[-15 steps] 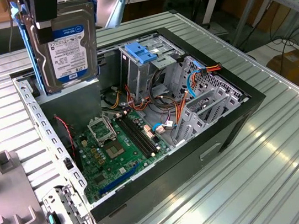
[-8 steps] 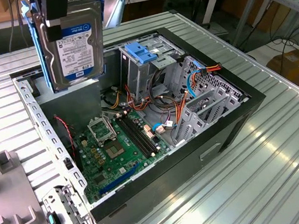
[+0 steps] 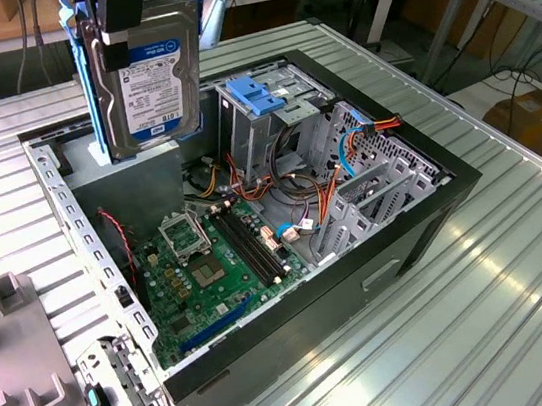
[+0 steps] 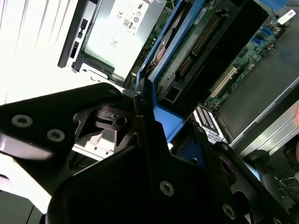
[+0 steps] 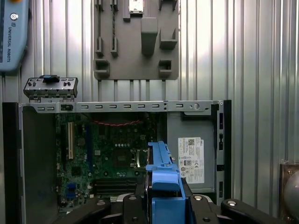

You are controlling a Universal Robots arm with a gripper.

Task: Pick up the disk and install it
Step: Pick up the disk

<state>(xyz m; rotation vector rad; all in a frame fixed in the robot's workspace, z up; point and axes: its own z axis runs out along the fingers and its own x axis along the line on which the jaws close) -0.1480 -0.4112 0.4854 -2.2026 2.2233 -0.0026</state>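
Your gripper (image 3: 126,31) is clamped on the blue carrier frame of the disk (image 3: 151,83), holding it upright above the open computer case (image 3: 398,246), likely so it clears the wall and drive cage (image 3: 256,99).

I've got the pincer (image 3: 123,47) clamped on the disk (image 3: 153,83), free air all round it above the open case (image 3: 427,232). Below, to one side, sits the grey box (image 5: 190,161). Toward the exterior view's right of it, the drive cage (image 3: 257,114) and cables (image 3: 315,192) crowd. Over the motherboard (image 3: 204,263) it's open.
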